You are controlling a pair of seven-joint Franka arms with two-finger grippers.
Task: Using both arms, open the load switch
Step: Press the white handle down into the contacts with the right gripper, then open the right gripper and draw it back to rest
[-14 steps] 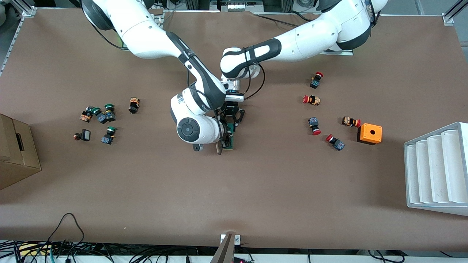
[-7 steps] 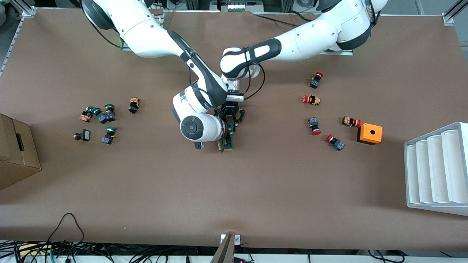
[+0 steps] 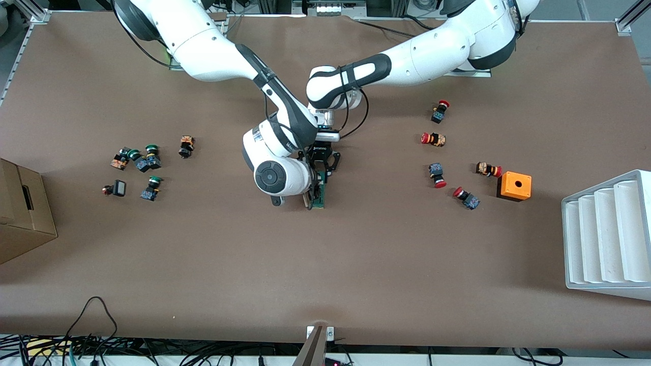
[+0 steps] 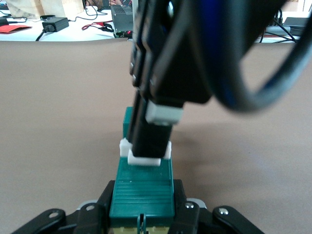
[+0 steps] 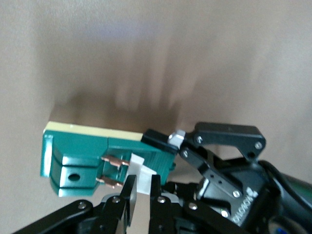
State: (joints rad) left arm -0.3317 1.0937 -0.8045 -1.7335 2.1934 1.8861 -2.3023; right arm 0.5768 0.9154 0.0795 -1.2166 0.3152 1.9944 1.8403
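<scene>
Since the earlier frame the right arm has shifted slightly toward the left arm's end. Both grippers pinch the switch mid-table: left gripper on its farther end, right gripper on its white tab. Its long axis runs toward the front camera.

From the front, I am seeing the right arm's wrist covering most of the load switch and both sets of fingers. The cardboard box and white tray are running off the edges. The small push buttons are showing too small for me to read.
</scene>
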